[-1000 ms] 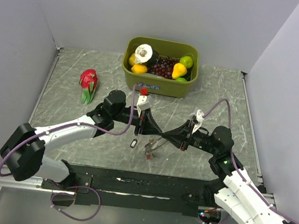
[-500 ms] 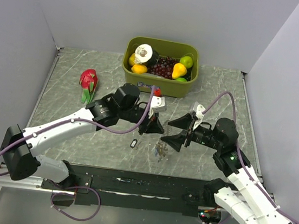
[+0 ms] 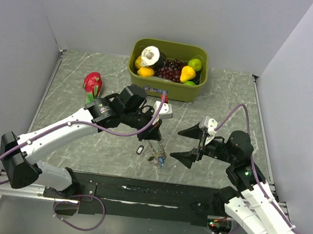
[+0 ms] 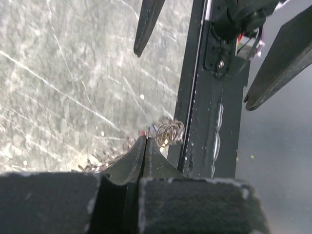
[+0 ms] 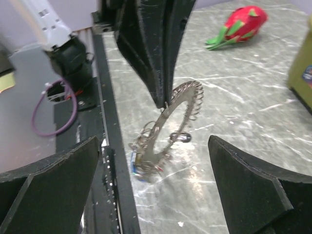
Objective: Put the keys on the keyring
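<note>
The keyring (image 5: pixel 168 124), a thin grey ring with a coiled rim, hangs upright well above the table. My left gripper (image 3: pixel 155 135) is shut on its top edge. Several keys (image 5: pixel 146 163), one with a blue head, dangle in a bunch at the ring's bottom (image 3: pixel 158 160). A single black key (image 5: pixel 179 138) tag lies loose on the table beside the ring (image 3: pixel 140 149). My right gripper (image 3: pixel 175 144) stands wide open just right of the ring, not touching it. In the left wrist view only a bit of the coil (image 4: pixel 168 131) shows past the shut fingertips.
A green bin (image 3: pixel 165 89) full of fruit stands at the back. A red dragon fruit (image 3: pixel 93 86) lies at the back left. The black rail (image 3: pixel 147 193) of the arm bases runs along the near edge, under the hanging keys.
My right gripper has let go of the ring and opened wide. The left gripper stayed shut on the ring, which now hangs from it alone.
</note>
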Robot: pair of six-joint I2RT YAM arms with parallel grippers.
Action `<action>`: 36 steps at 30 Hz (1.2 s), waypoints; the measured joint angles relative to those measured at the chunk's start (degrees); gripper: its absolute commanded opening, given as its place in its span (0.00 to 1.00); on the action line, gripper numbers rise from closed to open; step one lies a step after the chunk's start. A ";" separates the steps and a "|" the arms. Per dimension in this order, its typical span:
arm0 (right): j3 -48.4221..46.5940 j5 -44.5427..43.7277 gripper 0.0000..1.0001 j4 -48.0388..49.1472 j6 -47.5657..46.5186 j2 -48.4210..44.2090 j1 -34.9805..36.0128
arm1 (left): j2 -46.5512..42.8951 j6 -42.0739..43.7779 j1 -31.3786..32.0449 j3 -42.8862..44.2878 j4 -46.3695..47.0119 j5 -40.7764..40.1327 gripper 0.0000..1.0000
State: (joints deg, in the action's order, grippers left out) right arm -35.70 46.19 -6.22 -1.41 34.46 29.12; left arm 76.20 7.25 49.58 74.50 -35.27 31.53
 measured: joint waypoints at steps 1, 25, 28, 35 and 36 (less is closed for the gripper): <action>0.13 0.85 1.00 0.07 -0.15 0.11 0.00 | 0.00 0.26 0.00 0.07 -0.61 0.00 0.01; 2.75 13.22 0.50 17.99 8.55 13.94 0.74 | -1.40 1.88 0.11 0.15 -1.73 7.26 0.01; 2.75 13.25 0.45 20.02 10.43 15.80 0.74 | -1.49 1.66 0.15 0.15 -1.16 7.85 0.01; 2.75 13.42 0.09 23.32 13.81 17.81 1.09 | -1.49 1.53 0.15 0.09 -0.74 8.02 0.01; 2.75 13.62 0.03 23.56 14.16 17.90 1.14 | -1.49 1.57 0.09 0.09 -0.72 7.67 0.01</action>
State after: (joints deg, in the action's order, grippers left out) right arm -32.95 59.81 17.34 12.75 52.36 30.26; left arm 74.72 8.82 49.67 74.59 -35.99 39.20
